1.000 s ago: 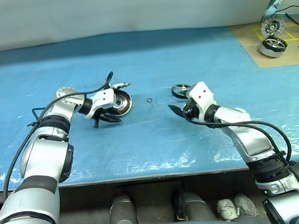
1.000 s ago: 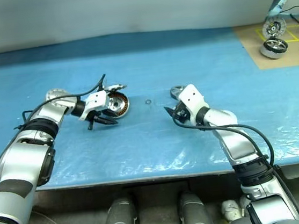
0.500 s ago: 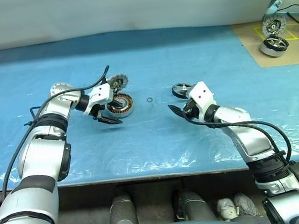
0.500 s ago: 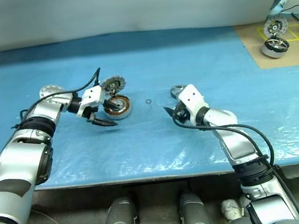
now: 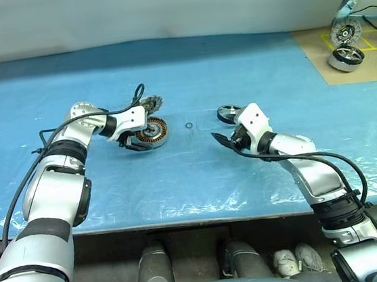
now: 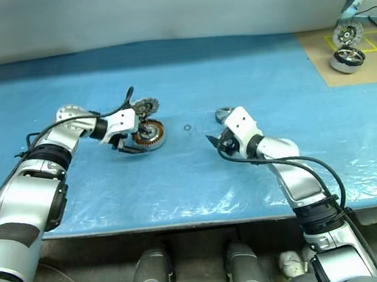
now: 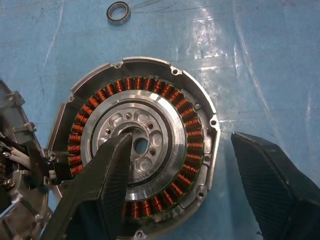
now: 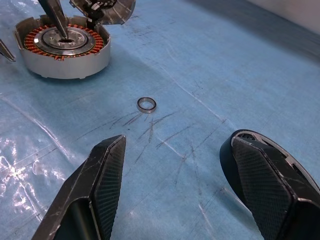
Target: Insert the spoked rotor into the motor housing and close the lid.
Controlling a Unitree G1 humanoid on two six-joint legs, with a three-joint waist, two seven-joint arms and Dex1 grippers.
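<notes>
We judge the spoked rotor (image 5: 226,114), flat on the blue sheet just beyond the spread, empty right gripper (image 5: 224,139), rigid, slick-rimmed, best pinched across its rim; left gripper (image 7: 190,180) spread over the motor housing (image 7: 140,145).

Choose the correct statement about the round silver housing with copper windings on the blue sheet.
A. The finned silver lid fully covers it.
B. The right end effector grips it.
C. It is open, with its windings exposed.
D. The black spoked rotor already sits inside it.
C. The round silver housing with copper windings shows its full winding ring and bare centre, while the finned silver lid lies behind it and the black spoked rotor rests apart.
</notes>
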